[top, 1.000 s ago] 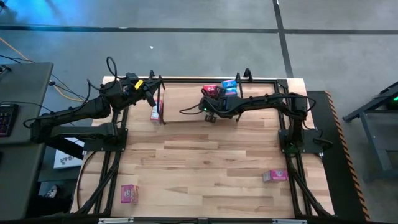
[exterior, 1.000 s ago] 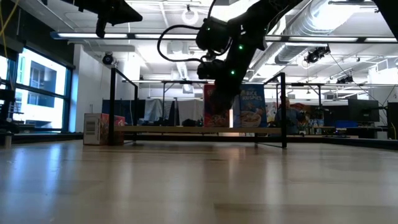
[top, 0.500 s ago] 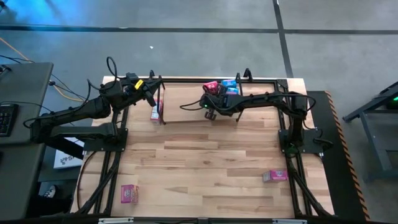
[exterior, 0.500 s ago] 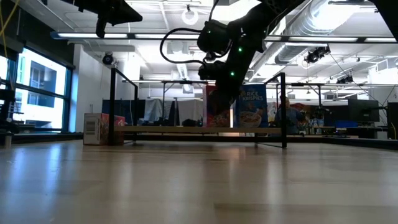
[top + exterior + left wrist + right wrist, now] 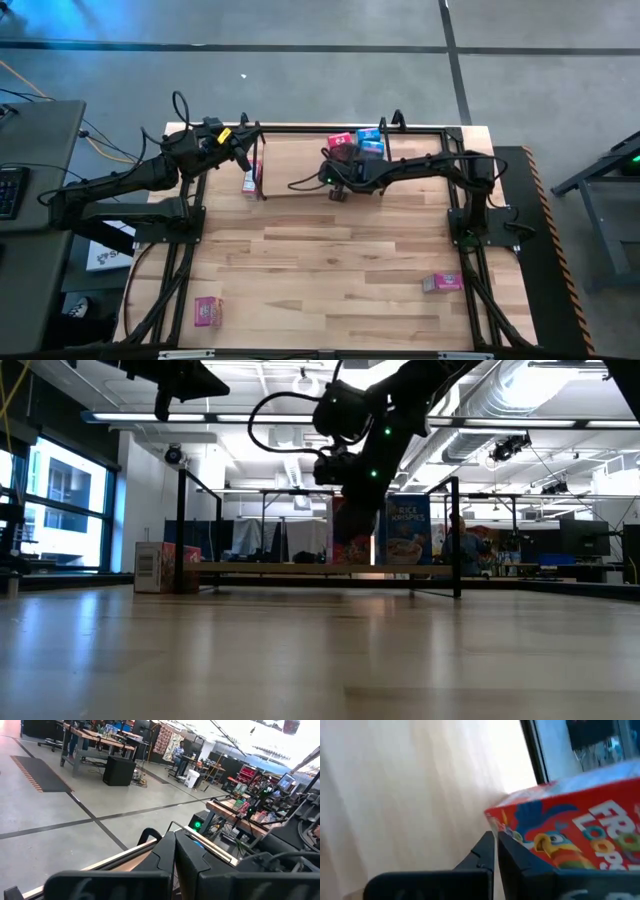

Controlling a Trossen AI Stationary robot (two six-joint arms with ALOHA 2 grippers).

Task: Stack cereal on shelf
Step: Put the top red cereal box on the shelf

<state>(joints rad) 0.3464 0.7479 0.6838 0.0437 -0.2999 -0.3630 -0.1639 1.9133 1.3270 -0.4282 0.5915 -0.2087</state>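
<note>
Right gripper (image 5: pixel 338 190): fingers pressed together, empty, just in front of red cereal box (image 5: pixel 341 143) standing upright on shelf (image 5: pixel 300 131) beside blue cereal box (image 5: pixel 369 139). Left gripper (image 5: pixel 245 152): closed, empty, raised at shelf's left end above a pink box (image 5: pixel 250 181). Table (image 5: pixel 330 260) centre open; two pink boxes (image 5: pixel 207 312) (image 5: pixel 441 283) near front edge. Right wrist view alone shows red box's printed face (image 5: pixel 570 840); low view, both boxes' fronts (image 5: pixel 405 530).

The right gripper (image 5: pixel 337 190), fingers pressed together and empty, has drawn slightly back from the red cereal box (image 5: pixel 341 141) on the shelf (image 5: pixel 300 130), which now stands upright beside the blue box (image 5: pixel 369 138) instead of tilted.
</note>
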